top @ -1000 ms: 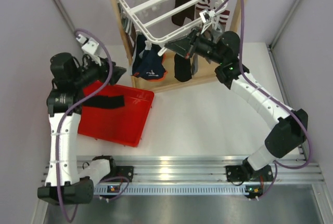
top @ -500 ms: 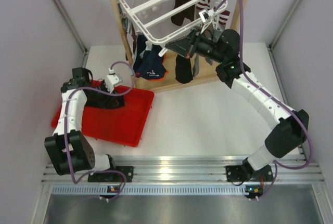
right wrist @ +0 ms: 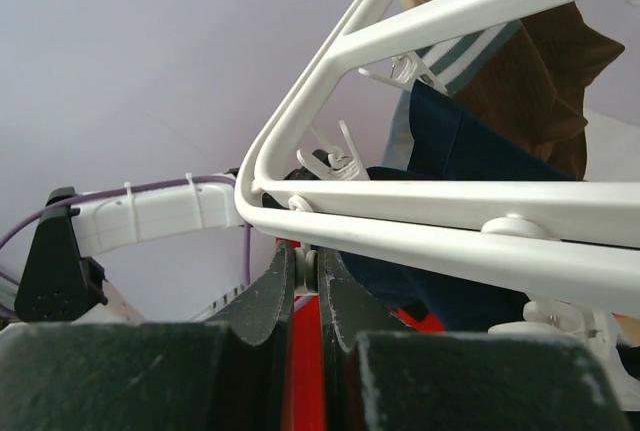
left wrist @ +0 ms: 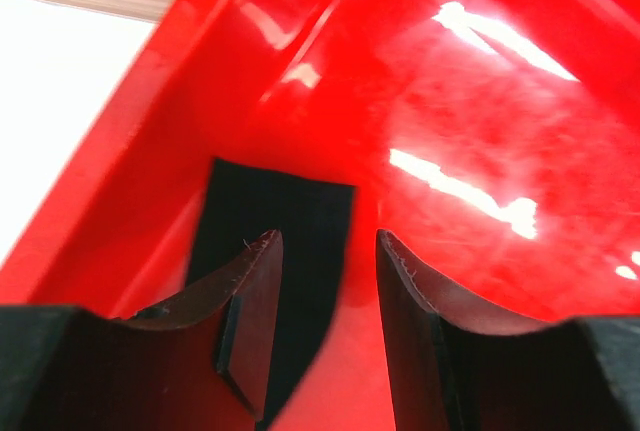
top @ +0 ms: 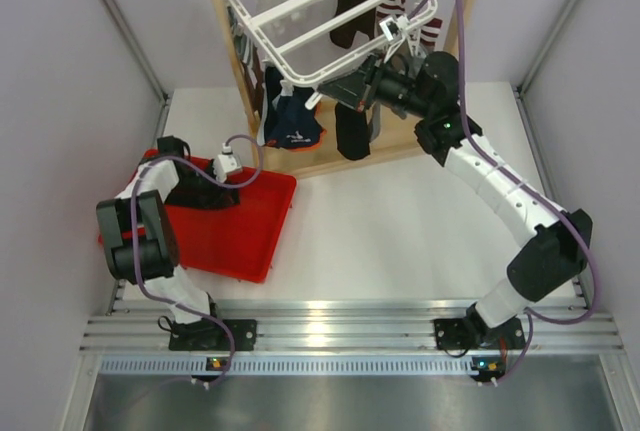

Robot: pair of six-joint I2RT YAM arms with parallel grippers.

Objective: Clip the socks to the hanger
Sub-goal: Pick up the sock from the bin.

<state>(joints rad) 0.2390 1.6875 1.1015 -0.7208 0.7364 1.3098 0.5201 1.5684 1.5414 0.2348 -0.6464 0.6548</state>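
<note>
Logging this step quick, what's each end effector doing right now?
Left end effector: open, poised over the black sock in the red tray, holding nothing.
Right end effector: closed on a white clip at the hanger corner.

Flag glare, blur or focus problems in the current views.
Left wrist: hard white glare streaks on the red tray, left tool soft-edged up close, black sock readable. Right wrist: right tool dark and blurred, hanger bars sharper. Top external: even light, bright reflection on the metal rail.

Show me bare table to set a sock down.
Bare white table between the red tray and the right arm, up to the wooden frame. Crowded: the tray's far end, with left gripper and black sock; under the hanger.
</note>
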